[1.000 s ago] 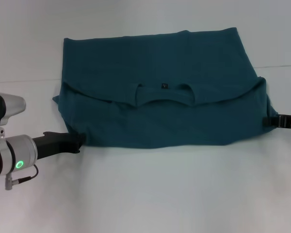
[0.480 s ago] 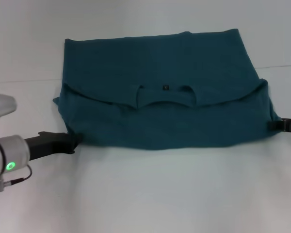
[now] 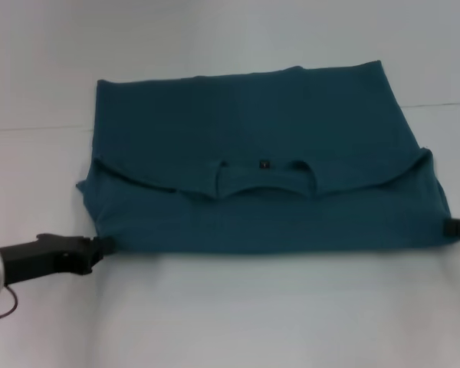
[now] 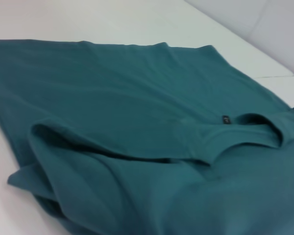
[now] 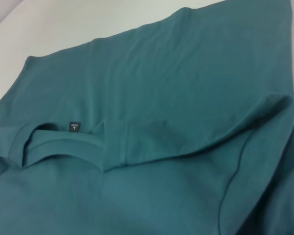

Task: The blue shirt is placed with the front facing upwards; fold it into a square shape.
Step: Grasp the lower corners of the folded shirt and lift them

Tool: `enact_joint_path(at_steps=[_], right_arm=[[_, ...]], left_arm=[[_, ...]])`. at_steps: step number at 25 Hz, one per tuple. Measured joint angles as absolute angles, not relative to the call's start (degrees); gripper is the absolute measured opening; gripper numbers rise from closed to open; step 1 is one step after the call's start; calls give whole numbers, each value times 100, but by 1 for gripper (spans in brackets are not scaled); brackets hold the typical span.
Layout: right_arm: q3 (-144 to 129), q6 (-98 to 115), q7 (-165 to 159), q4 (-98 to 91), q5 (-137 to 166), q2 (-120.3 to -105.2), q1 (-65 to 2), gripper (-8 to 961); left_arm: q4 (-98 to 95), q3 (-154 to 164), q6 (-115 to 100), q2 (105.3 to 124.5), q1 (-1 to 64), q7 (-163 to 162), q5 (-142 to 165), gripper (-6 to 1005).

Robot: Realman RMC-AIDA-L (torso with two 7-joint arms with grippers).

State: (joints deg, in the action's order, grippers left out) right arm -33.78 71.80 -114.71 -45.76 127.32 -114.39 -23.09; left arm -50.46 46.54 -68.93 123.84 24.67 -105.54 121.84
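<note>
The blue shirt [image 3: 253, 138] lies on the white table [image 3: 253, 322], folded across so that its plain back faces up and its collar with a small dark label [image 3: 264, 163] sits mid-cloth. My left gripper [image 3: 101, 246] grips the near left corner of the shirt, low over the table. At the near right corner, my right gripper [image 3: 450, 227] holds the cloth, mostly cut off by the view's edge. The left wrist view shows the shirt [image 4: 137, 112] and label [image 4: 226, 119]. The right wrist view shows the shirt [image 5: 161, 88] and label [image 5: 74, 127]. Neither wrist view shows fingers.
Bare white table surrounds the shirt on all sides, with a wide strip between its near edge and me. A faint seam line [image 3: 31, 128] crosses the table behind the shirt's middle.
Both grippers have drawn back toward me and outward, dragging the shirt's near edge closer and pulling it flatter and wider. The left arm has slid mostly out of the view.
</note>
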Motion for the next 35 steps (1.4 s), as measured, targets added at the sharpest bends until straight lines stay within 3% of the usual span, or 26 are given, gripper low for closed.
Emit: enact_joint_path(at_steps=[9,17,27,35], right_arm=[[-2895,8295,-10960,-5136,12727,-11648,-1698,29],[-2400,9238,-10237,-5195,12737,-11707,-1178,28],[-1954,10160,-9377,-5201,12807,-11668,-585,27],[-1507,10715,-8914,-5203,13457,-11642,-481,29]], left_arm=[[-5387,4031,-8580,12383,2214,-10549,12357,16],[-5534,3779,-9776,12375,2021,-10479,12477,16],[-5667,3562,-10874,12381,1812,-10329,12887,16],[-5679,3334,-11649,12378,1683,-10167,13267,15]])
